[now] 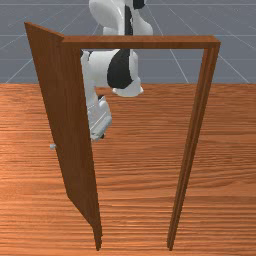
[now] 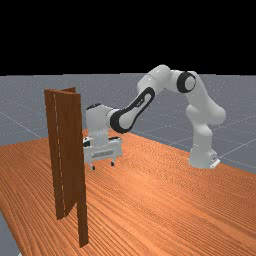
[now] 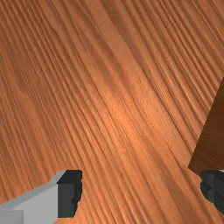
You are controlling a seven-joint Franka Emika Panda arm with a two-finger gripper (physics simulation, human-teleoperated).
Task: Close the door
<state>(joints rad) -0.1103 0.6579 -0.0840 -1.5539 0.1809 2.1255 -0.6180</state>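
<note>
In the front view the brown door point(image 1: 62, 115) stands open at the frame's left post, its free edge swung back toward the arm's side. A small grey handle point(image 1: 52, 146) juts out past that edge. The gripper point(image 1: 97, 136) is partly hidden behind the door there. In the far view the door point(image 2: 70, 150) is seen within the narrow outline of its frame, and the gripper point(image 2: 103, 166) hangs to its right, pointing down, fingers apart. The wrist view has the gripper point(image 3: 142, 191) open with nothing held, and a dark brown wooden part point(image 3: 214, 135) close beside one fingertip.
The door frame point(image 1: 145, 42) stands upright on the wooden table point(image 1: 225, 150), with its other post point(image 1: 192, 135) at the front view's right. Behind it the arm point(image 2: 135, 112) reaches over from its base at the far view's right.
</note>
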